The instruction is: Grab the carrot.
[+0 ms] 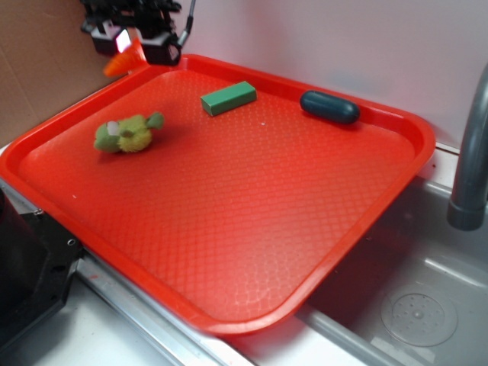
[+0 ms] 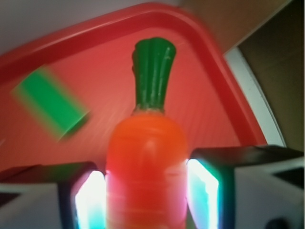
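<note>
Wrist view: smooth glossy orange plastic carrot with a ribbed dark green stem cap fills the near centre, clamped between the two black fingers of the gripper, whose lit pads press against its sides; tip end cut off at the bottom edge, picture blurred. Beyond it, the red plastic tray with fine waffle texture and a raised rounded rim, and a smeared green rectangular block. Exterior view: near tray corner overhangs a grey metal sink with a round drain; grey faucet pipe cut off at right; dark object at lower left, hard to make out. Most of the tray floor is bare. Farther in, fuzzy yellow-green plush toy near the left rim, the block toward the back, a dark teal smooth capsule-shaped object just beside the back rim. At the far left corner the gripper holds the carrot in the air above the rim, tilted; upper arm cropped. Brown cardboard wall behind.
</note>
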`<action>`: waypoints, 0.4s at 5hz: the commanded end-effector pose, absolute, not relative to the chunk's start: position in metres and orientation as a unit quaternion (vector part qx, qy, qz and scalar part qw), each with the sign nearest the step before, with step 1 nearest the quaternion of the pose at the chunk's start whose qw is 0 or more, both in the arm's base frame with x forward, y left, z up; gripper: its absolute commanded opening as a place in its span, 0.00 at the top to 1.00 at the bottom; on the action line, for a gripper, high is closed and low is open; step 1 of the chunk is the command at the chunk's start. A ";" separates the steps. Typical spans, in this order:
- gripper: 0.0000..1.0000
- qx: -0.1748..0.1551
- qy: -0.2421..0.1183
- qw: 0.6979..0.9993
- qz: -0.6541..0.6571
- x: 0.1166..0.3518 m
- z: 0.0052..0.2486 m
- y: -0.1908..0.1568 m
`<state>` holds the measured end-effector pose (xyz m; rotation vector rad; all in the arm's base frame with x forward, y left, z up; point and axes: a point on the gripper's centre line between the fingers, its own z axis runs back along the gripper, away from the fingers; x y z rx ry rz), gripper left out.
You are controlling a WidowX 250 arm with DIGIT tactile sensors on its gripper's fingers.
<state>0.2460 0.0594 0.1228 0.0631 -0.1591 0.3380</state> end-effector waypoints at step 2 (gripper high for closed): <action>1.00 -0.031 -0.091 0.995 0.031 0.194 0.209 -0.002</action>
